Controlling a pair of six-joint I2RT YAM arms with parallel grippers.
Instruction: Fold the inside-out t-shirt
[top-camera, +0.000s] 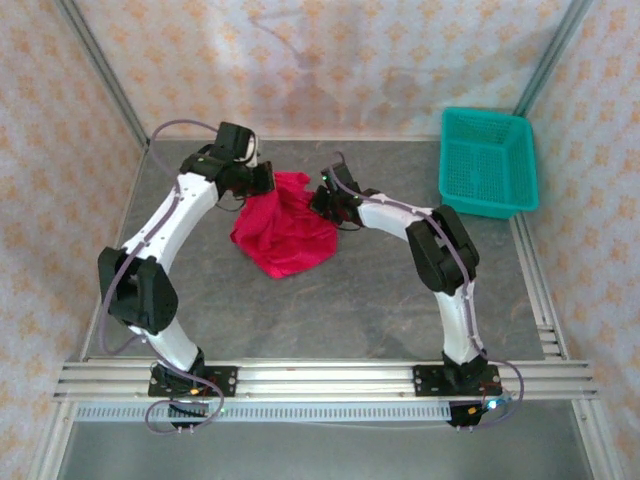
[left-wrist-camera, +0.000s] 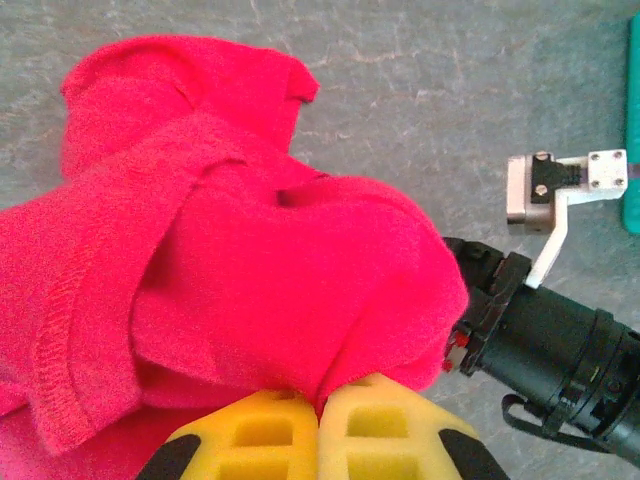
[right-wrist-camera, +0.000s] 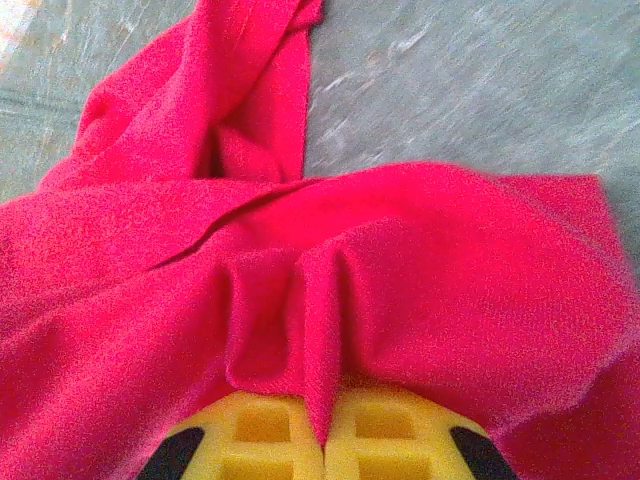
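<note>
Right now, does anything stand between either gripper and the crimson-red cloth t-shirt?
Nothing visible does. The left gripper and the right gripper are each shut on a fold of the crimson-red cloth t-shirt, which lies bunched on the grey table. The teal plastic mesh basket stands apart at the far right corner.

The t-shirt (top-camera: 285, 232) lies heaped on the table (top-camera: 350, 300), left of centre and toward the far side. The left gripper (top-camera: 265, 183) sits at the heap's far-left edge and the right gripper (top-camera: 322, 203) at its right edge, each pinching a fold of the cloth. The basket (top-camera: 487, 160) stands in the far-right corner, well apart from the heap.
</note>
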